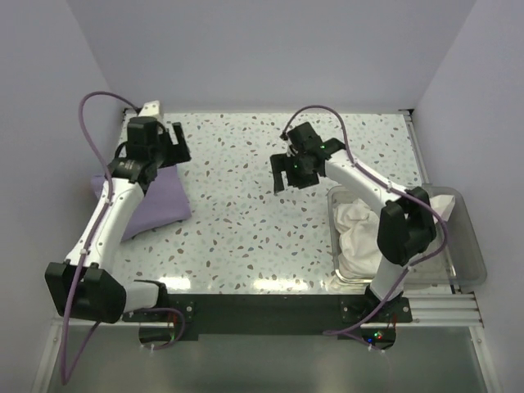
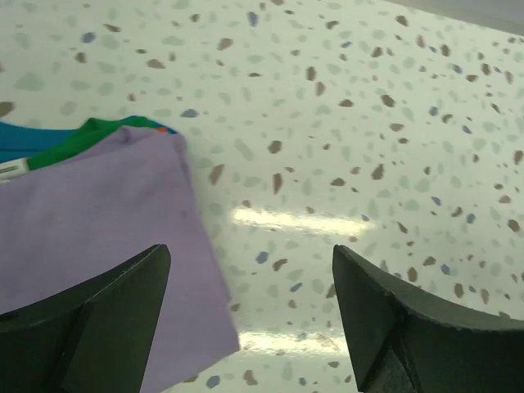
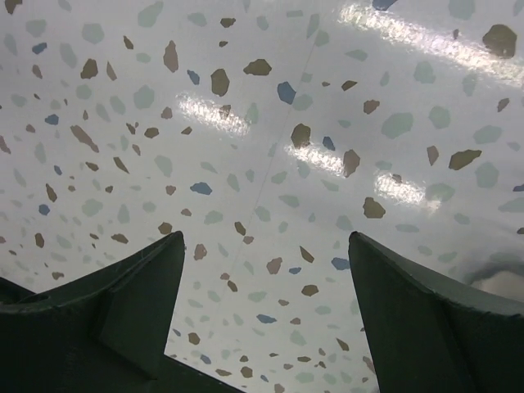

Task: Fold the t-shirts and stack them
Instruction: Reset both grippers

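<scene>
Left gripper (image 2: 250,274), jaws wide apart and empty, hangs over the corner of the folded lavender t-shirt (image 2: 98,221) lying on the green t-shirt (image 2: 94,133), while right gripper (image 3: 266,254), equally spread and empty, hangs over the speckled table (image 3: 246,123), with the cream t-shirt (image 1: 356,233) crumpled in the clear bin (image 1: 468,260).

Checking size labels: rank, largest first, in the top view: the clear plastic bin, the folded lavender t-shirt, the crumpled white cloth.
1. Clear plastic bin.
2. Folded lavender t-shirt and crumpled white cloth: similar, each partly hidden; unranked.
</scene>
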Tool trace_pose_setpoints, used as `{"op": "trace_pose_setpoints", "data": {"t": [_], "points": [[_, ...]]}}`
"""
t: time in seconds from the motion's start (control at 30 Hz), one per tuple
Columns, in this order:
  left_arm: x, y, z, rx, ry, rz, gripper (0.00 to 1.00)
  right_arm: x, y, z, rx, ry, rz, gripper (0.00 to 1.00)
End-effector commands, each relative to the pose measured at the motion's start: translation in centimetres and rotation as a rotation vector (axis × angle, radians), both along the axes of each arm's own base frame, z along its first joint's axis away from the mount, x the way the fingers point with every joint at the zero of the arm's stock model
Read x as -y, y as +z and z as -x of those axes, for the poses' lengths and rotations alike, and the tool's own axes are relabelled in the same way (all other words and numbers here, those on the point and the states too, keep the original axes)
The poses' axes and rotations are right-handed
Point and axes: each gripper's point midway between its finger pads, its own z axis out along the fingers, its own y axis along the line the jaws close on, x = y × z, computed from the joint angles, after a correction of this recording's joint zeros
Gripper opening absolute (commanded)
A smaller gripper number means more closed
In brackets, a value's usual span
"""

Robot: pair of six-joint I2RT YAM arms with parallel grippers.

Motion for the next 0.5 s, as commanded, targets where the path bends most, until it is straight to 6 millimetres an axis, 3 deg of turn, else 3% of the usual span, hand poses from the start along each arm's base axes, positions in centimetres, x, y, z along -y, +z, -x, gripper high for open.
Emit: {"op": "trace_pose_setpoints", "data": {"t": [0.0, 0.2, 0.3, 0.37, 0.47], "points": [[6.1, 2.4, -1.0, 0.149, -0.076, 0.117, 0.84, 1.1, 2.8, -1.6, 0.152, -0.089, -0.024, 0.85], [12.9, 1.2, 0.6, 0.128, -0.213, 0.163, 0.93, 3.0, 3.6, -1.3, 0.221, -0.196, -0.023, 0.85], [13.7, 1.1, 1.7, 0.141, -0.173, 0.144, 0.95, 4.3, 3.9, -1.1, 0.255, -0.261, -0.012, 0.86], [13.9, 2.2, 2.3, 0.188, -0.160, 0.161, 1.00, 5.1, 4.3, -1.0, 0.278, -0.303, -0.002, 0.86], [13.5, 2.8, 2.6, 0.219, -0.139, 0.172, 1.00, 6.4, 4.6, -0.6, 0.312, -0.353, 0.010, 0.86]]}}
